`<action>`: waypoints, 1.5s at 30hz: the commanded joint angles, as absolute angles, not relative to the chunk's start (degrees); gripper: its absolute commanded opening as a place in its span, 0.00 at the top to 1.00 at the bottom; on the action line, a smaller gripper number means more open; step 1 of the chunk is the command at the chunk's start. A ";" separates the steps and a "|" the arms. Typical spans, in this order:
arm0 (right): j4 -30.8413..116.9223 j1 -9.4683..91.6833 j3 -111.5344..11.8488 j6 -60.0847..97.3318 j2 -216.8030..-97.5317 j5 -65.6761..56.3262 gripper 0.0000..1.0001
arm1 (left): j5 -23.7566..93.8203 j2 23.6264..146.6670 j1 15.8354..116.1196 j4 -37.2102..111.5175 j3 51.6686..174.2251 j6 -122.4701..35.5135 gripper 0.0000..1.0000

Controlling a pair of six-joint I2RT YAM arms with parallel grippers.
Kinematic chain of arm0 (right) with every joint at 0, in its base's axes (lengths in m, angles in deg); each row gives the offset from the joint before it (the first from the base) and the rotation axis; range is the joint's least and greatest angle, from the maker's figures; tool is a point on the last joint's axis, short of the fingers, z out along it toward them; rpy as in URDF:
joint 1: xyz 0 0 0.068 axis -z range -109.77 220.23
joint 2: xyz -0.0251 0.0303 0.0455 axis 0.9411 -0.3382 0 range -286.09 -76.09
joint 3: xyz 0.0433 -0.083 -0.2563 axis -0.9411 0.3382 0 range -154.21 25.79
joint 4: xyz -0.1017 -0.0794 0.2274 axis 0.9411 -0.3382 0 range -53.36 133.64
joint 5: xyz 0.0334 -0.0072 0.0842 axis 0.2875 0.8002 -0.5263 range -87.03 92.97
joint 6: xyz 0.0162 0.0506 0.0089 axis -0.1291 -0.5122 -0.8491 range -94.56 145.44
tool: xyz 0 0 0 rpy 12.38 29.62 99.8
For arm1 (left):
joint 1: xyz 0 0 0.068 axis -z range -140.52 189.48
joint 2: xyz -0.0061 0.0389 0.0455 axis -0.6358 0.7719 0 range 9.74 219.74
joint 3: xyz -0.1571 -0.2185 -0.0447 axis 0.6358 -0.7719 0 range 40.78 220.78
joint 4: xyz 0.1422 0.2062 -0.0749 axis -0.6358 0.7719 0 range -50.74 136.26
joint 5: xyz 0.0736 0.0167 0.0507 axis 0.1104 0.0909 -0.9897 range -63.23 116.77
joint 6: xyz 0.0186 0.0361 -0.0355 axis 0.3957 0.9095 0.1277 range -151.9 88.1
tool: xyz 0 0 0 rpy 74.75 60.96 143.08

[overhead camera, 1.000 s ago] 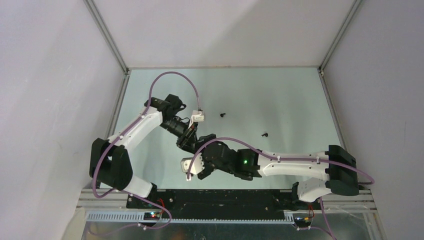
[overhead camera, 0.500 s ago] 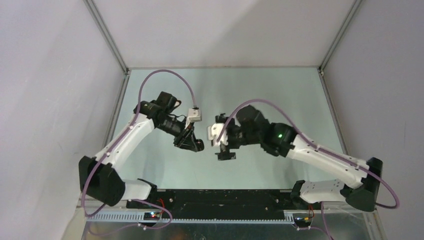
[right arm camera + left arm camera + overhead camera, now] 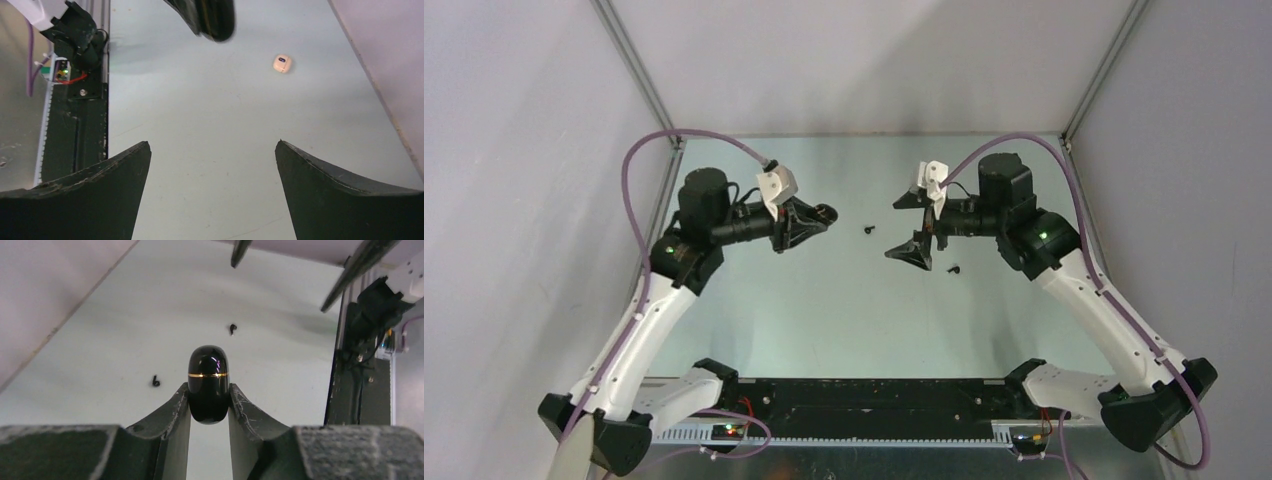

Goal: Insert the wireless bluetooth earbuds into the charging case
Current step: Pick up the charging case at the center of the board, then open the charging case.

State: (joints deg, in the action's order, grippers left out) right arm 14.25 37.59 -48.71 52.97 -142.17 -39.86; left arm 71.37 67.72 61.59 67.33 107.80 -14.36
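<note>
My left gripper (image 3: 821, 213) is shut on a glossy black charging case with a gold band (image 3: 208, 382) and holds it closed, well above the table. My right gripper (image 3: 902, 228) is open and empty, facing the left one across a gap. Two tiny black earbuds lie on the table: one between the grippers (image 3: 870, 229), one under the right gripper (image 3: 954, 269). Both show in the left wrist view (image 3: 156, 381) (image 3: 232, 329). A cream-white case (image 3: 282, 63) lies on the table beyond the left gripper (image 3: 215, 17). No cream earbuds are in view.
The pale green table (image 3: 844, 310) is walled by grey panels left, right and back. A black rail (image 3: 864, 395) with the arm bases runs along the near edge. The right gripper's fingers (image 3: 357, 265) show at the top of the left wrist view.
Both arms have risen from the near middle of the table and swung apart toward the back. The right gripper has moved from front centre to just right of centre, farther back.
</note>
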 commanded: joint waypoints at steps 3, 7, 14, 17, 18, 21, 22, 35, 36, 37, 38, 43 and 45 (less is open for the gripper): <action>21.71 37.30 -46.18 46.07 -139.34 -43.42 0.01 | 75.54 66.99 61.89 27.30 88.80 -47.00 0.93; 24.90 36.65 -42.90 44.71 -137.86 -41.38 0.01 | 74.18 66.65 61.95 4.91 75.28 -56.81 0.91; 34.33 37.66 -34.18 41.07 -138.54 -43.61 0.01 | 74.09 66.97 61.76 -4.97 69.71 -59.59 0.87; 35.19 36.22 -34.05 40.35 -140.38 -43.79 0.01 | 74.81 67.47 61.78 -5.39 68.77 -58.53 0.88; 35.24 35.78 -33.95 40.61 -141.18 -43.39 0.01 | 74.20 67.44 61.79 -5.56 68.48 -58.31 0.88; 36.10 33.01 -33.97 40.97 -142.58 -40.80 0.01 | 74.30 67.64 61.82 -3.77 68.43 -57.25 0.92; 36.35 32.51 -33.97 40.90 -142.82 -39.51 0.01 | 74.56 68.03 61.81 -3.35 68.49 -57.05 0.92; 42.35 28.68 -34.06 36.23 -145.56 -26.21 0.00 | 77.53 69.36 62.09 -5.32 66.98 -57.22 0.99; 42.37 28.60 -34.06 36.24 -145.36 -26.49 0.00 | 78.03 69.39 62.18 -5.37 66.84 -56.91 0.98; 43.13 28.63 -34.00 36.22 -145.31 -26.57 0.00 | 79.31 69.35 62.26 -5.29 66.82 -56.66 0.98; 43.71 28.59 -33.99 36.19 -145.22 -26.48 0.00 | 80.07 69.29 62.42 -4.97 66.95 -55.95 0.97; 43.90 28.54 -33.99 35.99 -145.37 -26.50 0.00 | 85.73 68.74 63.54 3.43 68.87 -49.26 0.96; 43.90 28.16 -33.99 36.18 -145.72 -26.57 0.00 | 86.24 68.58 63.56 5.38 69.60 -47.97 0.96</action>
State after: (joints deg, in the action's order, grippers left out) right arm 41.00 28.80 -33.43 36.79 -146.13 -27.21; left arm 81.86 69.36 62.83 0.69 67.13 -53.81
